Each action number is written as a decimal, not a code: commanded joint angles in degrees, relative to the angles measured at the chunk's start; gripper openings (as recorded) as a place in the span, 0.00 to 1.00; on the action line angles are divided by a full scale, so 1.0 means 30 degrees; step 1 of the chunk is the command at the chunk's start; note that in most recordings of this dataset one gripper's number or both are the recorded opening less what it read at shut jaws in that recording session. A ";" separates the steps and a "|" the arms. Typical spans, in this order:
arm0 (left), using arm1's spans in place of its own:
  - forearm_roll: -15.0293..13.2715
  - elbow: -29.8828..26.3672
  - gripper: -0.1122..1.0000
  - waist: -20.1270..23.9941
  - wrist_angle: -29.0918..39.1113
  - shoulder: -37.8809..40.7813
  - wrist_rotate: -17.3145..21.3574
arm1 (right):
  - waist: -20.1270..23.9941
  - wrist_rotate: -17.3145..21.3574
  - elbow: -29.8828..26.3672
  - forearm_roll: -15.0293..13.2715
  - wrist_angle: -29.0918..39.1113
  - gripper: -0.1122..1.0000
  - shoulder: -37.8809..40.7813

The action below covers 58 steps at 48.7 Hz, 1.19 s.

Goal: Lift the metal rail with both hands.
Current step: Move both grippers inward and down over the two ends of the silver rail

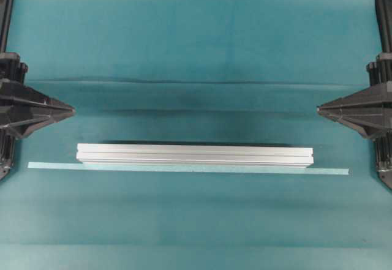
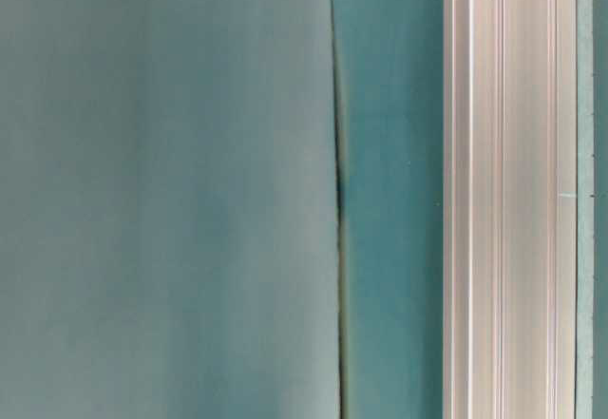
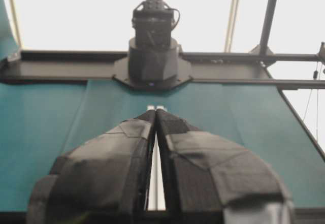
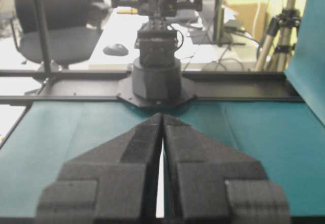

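Left gripper [image 3: 155, 113] and right gripper [image 4: 162, 117]: fingers together, empty, well clear of the metal rail [image 1: 195, 155]. Approach not begun; next I must open both over its ends.

Metal rail [image 1: 195, 155] centred, touching tape strip [image 1: 187, 168].

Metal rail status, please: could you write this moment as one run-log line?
metal rail: flat on teal cloth, beside tape strip | left gripper: shut, empty, clear of rail | right gripper: same

Left end effector [image 1: 72, 109] and right end effector [image 1: 319, 108] closed, facing each other.
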 commanded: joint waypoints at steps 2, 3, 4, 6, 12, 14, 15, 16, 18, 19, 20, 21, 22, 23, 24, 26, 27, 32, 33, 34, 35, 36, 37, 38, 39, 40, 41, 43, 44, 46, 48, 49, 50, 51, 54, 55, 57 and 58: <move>0.0059 -0.0879 0.23 0.0498 0.1729 0.1318 -0.0879 | -0.0791 0.0117 -0.0088 0.0410 0.0117 0.19 0.0674; 0.0146 -0.1055 0.23 0.0586 0.2168 0.1465 -0.0967 | -0.0879 0.0205 -0.0088 0.0615 0.0293 0.19 0.0791; 0.0205 -0.1201 0.22 0.0645 0.2490 0.1611 -0.1025 | -0.0908 0.0293 -0.0146 0.0820 0.0498 0.18 0.0879; 0.0234 -0.1523 0.16 0.0762 0.2988 0.1846 -0.1084 | -0.1084 0.0498 -0.0293 0.1113 0.0908 0.13 0.1025; 0.0234 -0.1904 0.09 0.0820 0.3398 0.2285 -0.1084 | -0.1406 0.1260 -0.0908 0.1523 0.1787 0.10 0.1787; 0.0264 -0.1963 0.09 0.0791 0.3750 0.2461 -0.1201 | -0.1377 0.1553 -0.1143 0.1494 0.2080 0.10 0.2139; 0.0264 -0.1992 0.09 0.0762 0.3926 0.2578 -0.1230 | -0.1377 0.1699 -0.1230 0.1494 0.2256 0.10 0.2344; 0.0234 -0.2051 0.09 0.0703 0.4131 0.2666 -0.1230 | -0.1377 0.1875 -0.1318 0.1494 0.2461 0.10 0.2578; 0.0264 -0.2227 0.09 0.0557 0.4629 0.2900 -0.1260 | -0.1377 0.2139 -0.1582 0.1494 0.2988 0.10 0.3076; 0.0234 -0.2344 0.09 0.0498 0.4893 0.3047 -0.1260 | -0.1377 0.2256 -0.1758 0.1523 0.3311 0.10 0.3340; 0.0234 -0.2490 0.09 0.0410 0.5215 0.3193 -0.1289 | -0.1377 0.2432 -0.2021 0.1523 0.3867 0.10 0.3809; 0.0264 -0.2695 0.09 0.0322 0.5566 0.3398 -0.1318 | -0.1377 0.2549 -0.2227 0.1494 0.4307 0.10 0.4102; 0.0264 -0.2871 0.09 0.0234 0.5918 0.3574 -0.1318 | -0.1377 0.2666 -0.2461 0.1523 0.4775 0.10 0.4424; 0.0264 -0.3105 0.09 0.0146 0.6357 0.3809 -0.1348 | -0.1377 0.2813 -0.2666 0.1494 0.5273 0.10 0.4775; 0.0264 -0.3311 0.09 0.0117 0.6768 0.4014 -0.1348 | -0.1377 0.2930 -0.2930 0.1523 0.5801 0.10 0.5098; 0.0234 -0.3750 0.09 0.0088 0.7646 0.4570 -0.1494 | -0.1377 0.3223 -0.3457 0.1494 0.7061 0.10 0.5801; 0.0234 -0.3926 0.09 0.0059 0.8086 0.4834 -0.1582 | -0.1377 0.3340 -0.3721 0.1523 0.7705 0.10 0.6152; 0.0234 -0.4775 0.09 0.0176 0.9668 0.6123 -0.2139 | -0.1377 0.3486 -0.5010 0.1494 1.0488 0.10 0.7998; 0.0234 -0.4893 0.09 0.0205 0.9873 0.6416 -0.2168 | -0.1377 0.3486 -0.5215 0.1523 1.0928 0.10 0.8350; 0.0264 -0.5039 0.09 0.0205 1.0107 0.6768 -0.2197 | -0.1348 0.3486 -0.5449 0.1494 1.1367 0.10 0.8701; 0.0264 -0.5156 0.09 0.0176 1.0195 0.7002 -0.2197 | -0.1318 0.3486 -0.5654 0.1523 1.1777 0.10 0.9053; 0.0264 -0.5273 0.09 0.0176 1.0283 0.7236 -0.2168 | -0.1318 0.3457 -0.5918 0.1494 1.2188 0.10 0.9404; 0.0264 -0.5391 0.09 0.0176 1.0400 0.7441 -0.2168 | -0.1289 0.3428 -0.6123 0.1494 1.2510 0.10 0.9756; 0.0264 -0.5508 0.09 0.0176 1.0459 0.7646 -0.2168 | -0.1260 0.3428 -0.6328 0.1494 1.2891 0.10 1.0078; 0.0264 -0.5625 0.09 0.0176 1.0576 0.7852 -0.2139 | -0.1230 0.3428 -0.6738 0.1494 1.3330 0.10 1.0576; 0.0264 -0.5801 0.09 0.0176 1.0664 0.8057 -0.2109 | -0.1172 0.3428 -0.7002 0.1494 1.3623 0.10 1.0869; 0.0264 -0.5918 0.09 0.0205 1.0811 0.8262 -0.2109 | -0.1143 0.3428 -0.7266 0.1494 1.3887 0.10 1.1191; 0.0264 -0.6211 0.09 0.0205 1.1133 0.8701 -0.2256 | -0.1055 0.3369 -0.7793 0.1436 1.4443 0.10 1.1748; 0.0264 -0.6357 0.09 0.0176 1.1367 0.8936 -0.2256 | -0.0996 0.3369 -0.8027 0.1377 1.4707 0.10 1.2012; 0.0264 -0.6709 0.09 0.0205 1.1953 0.9404 -0.2285 | -0.0908 0.3340 -0.8496 0.1201 1.5264 0.10 1.2539; 0.0264 -0.7178 0.09 0.0205 1.2803 0.9990 -0.2285 | -0.0850 0.3252 -0.8936 0.0996 1.5791 0.10 1.3008; 0.0264 -0.7354 0.09 0.0205 1.3154 1.0225 -0.2285 | -0.0820 0.3193 -0.9141 0.0908 1.6113 0.10 1.3242; 0.0264 -0.7529 0.09 0.0205 1.3506 1.0459 -0.2285 | -0.0791 0.3164 -0.9316 0.0850 1.6348 0.10 1.3447; 0.0264 -0.7705 0.09 0.0205 1.3887 1.0664 -0.2256 | -0.0732 0.3076 -0.9521 0.0762 1.6641 0.10 1.3652; 0.0322 -0.8203 0.09 0.0205 1.4824 1.1279 -0.2227 | -0.0615 0.2725 -1.0107 0.0645 1.7578 0.10 1.4326; 0.0322 -0.8320 0.09 0.0205 1.5059 1.1455 -0.2227 | -0.0557 0.2607 -1.0254 0.0645 1.7871 0.10 1.4502; 0.0352 -0.8584 0.09 0.0176 1.5498 1.1807 -0.2227 | -0.0469 0.2402 -1.0547 0.0645 1.8428 0.10 1.4824; 0.0352 -0.8701 0.09 0.0205 1.5674 1.2012 -0.2256 | -0.0410 0.2314 -1.0752 0.0645 1.8662 0.10 1.4971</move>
